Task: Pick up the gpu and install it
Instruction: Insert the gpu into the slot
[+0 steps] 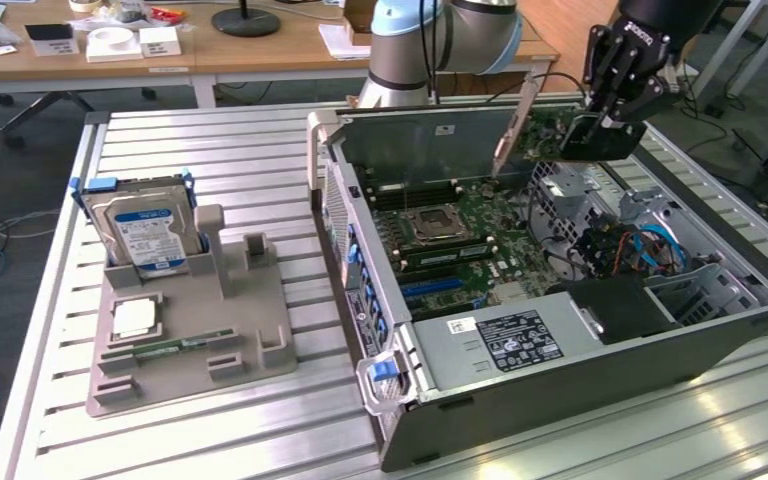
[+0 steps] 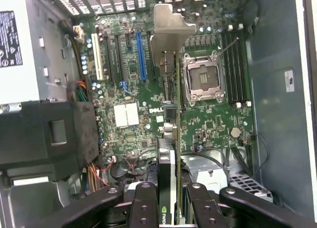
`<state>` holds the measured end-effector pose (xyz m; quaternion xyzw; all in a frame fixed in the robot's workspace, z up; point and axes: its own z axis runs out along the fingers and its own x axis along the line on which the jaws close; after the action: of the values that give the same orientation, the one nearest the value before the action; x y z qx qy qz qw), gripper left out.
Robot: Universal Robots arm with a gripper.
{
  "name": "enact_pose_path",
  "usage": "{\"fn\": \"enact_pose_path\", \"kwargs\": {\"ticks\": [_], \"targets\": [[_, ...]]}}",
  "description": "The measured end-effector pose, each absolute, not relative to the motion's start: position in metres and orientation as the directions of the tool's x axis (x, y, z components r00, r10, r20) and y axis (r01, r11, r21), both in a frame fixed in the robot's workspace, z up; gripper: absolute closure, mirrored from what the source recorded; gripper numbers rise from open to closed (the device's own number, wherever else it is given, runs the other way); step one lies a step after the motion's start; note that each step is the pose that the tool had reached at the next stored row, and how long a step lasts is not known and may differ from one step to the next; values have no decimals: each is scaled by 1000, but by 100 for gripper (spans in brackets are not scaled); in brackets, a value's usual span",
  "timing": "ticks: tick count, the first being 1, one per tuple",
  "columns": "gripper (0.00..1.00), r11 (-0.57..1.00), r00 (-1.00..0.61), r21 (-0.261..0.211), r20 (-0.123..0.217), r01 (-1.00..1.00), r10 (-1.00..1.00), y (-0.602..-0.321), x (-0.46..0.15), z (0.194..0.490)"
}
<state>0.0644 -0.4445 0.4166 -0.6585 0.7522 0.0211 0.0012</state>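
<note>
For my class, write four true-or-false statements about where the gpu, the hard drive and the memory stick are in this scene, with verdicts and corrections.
1. The gripper holds the gpu over the open computer case. True.
2. The hard drive with the blue label lies inside the case. False: it stands upright in the grey holder on the table, at the exterior view's left of the case.
3. The gpu is seated in the blue slot. False: the card is clamped edge-on between the fingers above the motherboard, and the blue slot is unoccupied.
4. A green memory stick lies on the grey holder. True.
</note>
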Motion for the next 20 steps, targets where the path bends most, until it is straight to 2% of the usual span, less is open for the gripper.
{"fn": "enact_pose_path", "kwargs": {"ticks": [5,10,20], "targets": [[73,68,-69,22,-35,-997,-997,-444,64,416],[73,54,-53,-10,-46,-999,-998,-444,64,415],[73,54,-53,-11,-46,-998,-998,-445,47,413]]}}
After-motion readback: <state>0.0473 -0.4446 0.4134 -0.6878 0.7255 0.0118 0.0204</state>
